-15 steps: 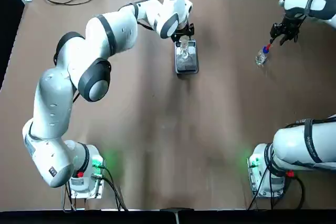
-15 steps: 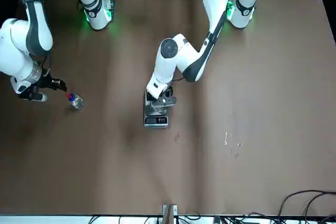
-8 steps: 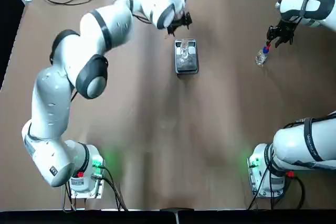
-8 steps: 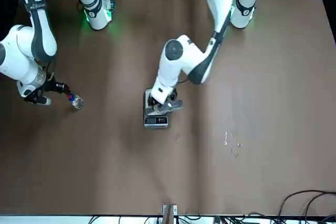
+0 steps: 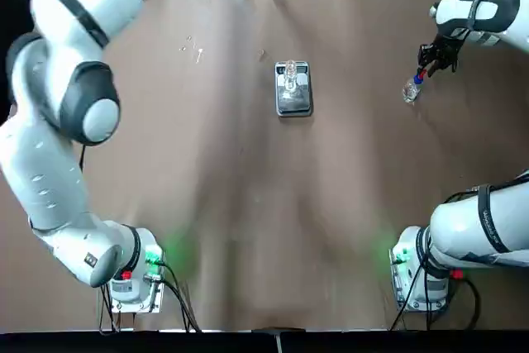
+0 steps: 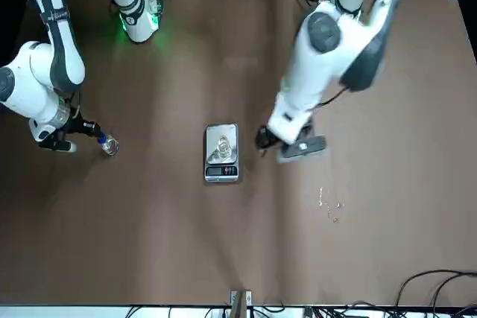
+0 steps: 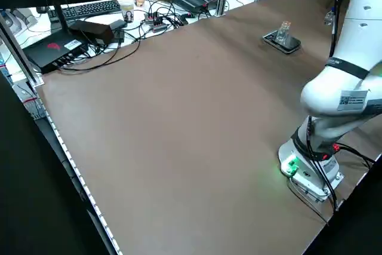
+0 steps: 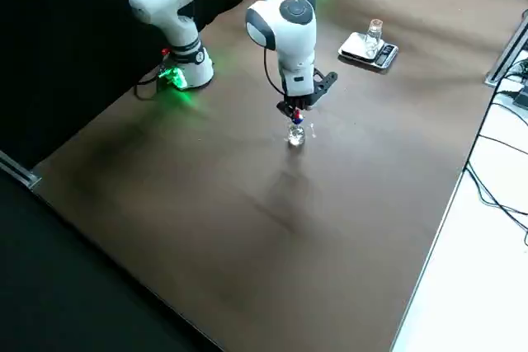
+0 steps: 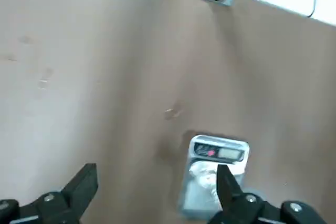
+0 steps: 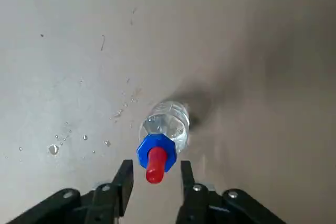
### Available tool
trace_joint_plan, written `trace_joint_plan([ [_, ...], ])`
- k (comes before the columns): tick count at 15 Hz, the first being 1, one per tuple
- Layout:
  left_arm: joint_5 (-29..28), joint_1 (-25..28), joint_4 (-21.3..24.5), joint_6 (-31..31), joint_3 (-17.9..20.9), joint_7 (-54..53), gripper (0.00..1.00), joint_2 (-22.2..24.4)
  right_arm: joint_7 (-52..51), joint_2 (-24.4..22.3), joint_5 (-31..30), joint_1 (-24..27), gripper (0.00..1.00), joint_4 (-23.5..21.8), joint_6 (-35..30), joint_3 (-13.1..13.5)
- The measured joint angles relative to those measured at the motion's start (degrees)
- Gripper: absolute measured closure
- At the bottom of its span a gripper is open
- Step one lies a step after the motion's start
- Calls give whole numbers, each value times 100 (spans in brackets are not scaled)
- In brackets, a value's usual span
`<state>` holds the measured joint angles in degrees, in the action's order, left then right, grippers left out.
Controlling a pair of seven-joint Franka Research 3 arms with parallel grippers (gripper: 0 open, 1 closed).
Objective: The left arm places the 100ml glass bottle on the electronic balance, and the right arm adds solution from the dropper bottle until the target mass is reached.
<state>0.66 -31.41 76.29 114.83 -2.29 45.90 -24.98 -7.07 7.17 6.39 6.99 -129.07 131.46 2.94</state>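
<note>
The 100ml glass bottle (image 5: 290, 77) stands upright on the electronic balance (image 5: 294, 101) at mid-table, free of any gripper; it also shows in the right side view as the bottle (image 8: 375, 34). My left gripper (image 6: 285, 143) is open and raised, off to the balance's (image 6: 221, 161) side, its fingers (image 9: 79, 190) spread wide. The dropper bottle (image 5: 411, 88) stands on the table at my right. My right gripper (image 10: 155, 176) is open directly over it, one finger on each side of the red tip (image 10: 154, 164) without touching it.
Small droplets (image 6: 328, 202) dot the table on the left arm's side of the balance, and more wet spots (image 10: 58, 142) lie beside the dropper bottle. Cables and electronics (image 7: 137, 13) crowd the far edge.
The left gripper has let go of the glass bottle, lifted off the balance and swung away towards the robot's left. The right gripper has shifted slightly over the dropper bottle's tip.
</note>
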Motion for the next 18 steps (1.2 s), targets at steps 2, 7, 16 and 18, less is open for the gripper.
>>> trace_joint_plan([
  [2,-2,399,16,-777,6,-778,0,397,0,30,0,0,57,-2,66,0],
  [7,214,1792,53,-2292,-29,-3323,0,1038,0,77,1,0,67,-1,91,2],
  [16,-20,2902,371,-2967,-40,-4375,0,1619,0,77,2,-2,86,-1,88,2],
  [18,-223,2870,482,-2963,-67,-4375,0,1675,0,77,2,-9,88,-1,87,1],
])
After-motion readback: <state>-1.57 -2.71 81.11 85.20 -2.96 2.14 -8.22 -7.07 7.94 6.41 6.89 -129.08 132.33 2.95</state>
